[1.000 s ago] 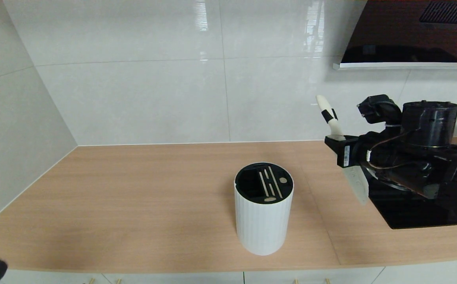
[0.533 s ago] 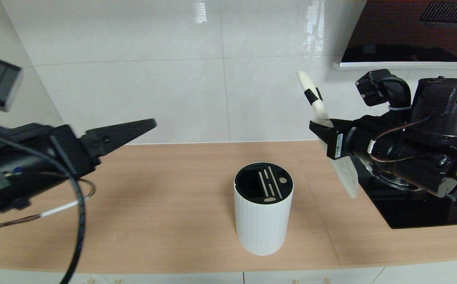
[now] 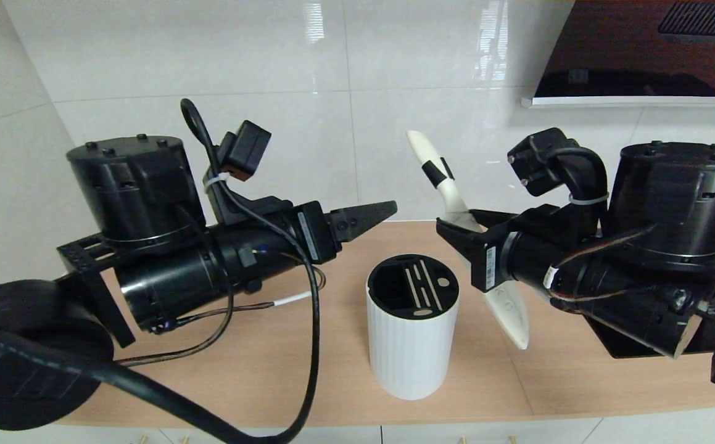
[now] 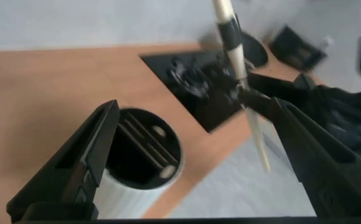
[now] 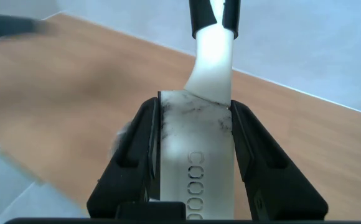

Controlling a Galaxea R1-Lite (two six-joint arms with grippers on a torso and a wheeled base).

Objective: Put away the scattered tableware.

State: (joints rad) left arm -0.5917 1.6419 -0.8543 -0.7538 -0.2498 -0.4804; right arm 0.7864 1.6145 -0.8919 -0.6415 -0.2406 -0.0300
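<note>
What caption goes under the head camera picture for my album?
Right gripper holds a white knife beside the white holder, left gripper open opposite.

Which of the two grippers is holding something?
The right gripper, shut on the white knife; the left gripper is open and empty.

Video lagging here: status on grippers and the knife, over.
Right gripper shut on white knife, blade down. Knife right of white ribbed cylindrical holder with black slotted top, not yet slotted. Left gripper open, above-left of holder, close to the approach.
</note>
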